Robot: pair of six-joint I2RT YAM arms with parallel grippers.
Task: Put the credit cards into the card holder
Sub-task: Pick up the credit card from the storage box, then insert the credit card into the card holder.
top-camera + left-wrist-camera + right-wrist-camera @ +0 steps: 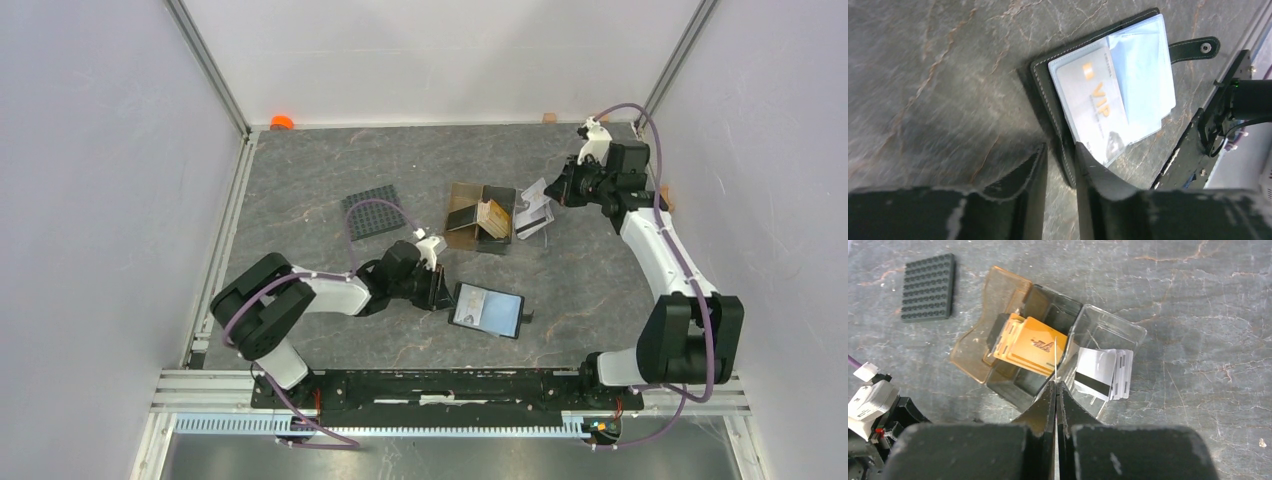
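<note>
Whitish card [1055, 367] edge-on between right fingers [1040, 412]

A grey table surface [300, 200] is veined with brown. A brown translucent plastic compartment box [983, 340] is filled with tan-orange plastic cards [1035, 342]. Just beside the box, whitish cards with a black stripe [1103, 372] are held in a clear plastic tray [1108, 325], and a pale card edge [1055, 367] is pinched by the black right gripper [1056, 387]. Left of the box, a black gridded square mat [929, 286] is seen. A black folding card holder [1143, 70] is stitched pale and lined pale blue-grey, and a whitish card [1088, 100] in it is lettered "VIP" in orange.
</note>
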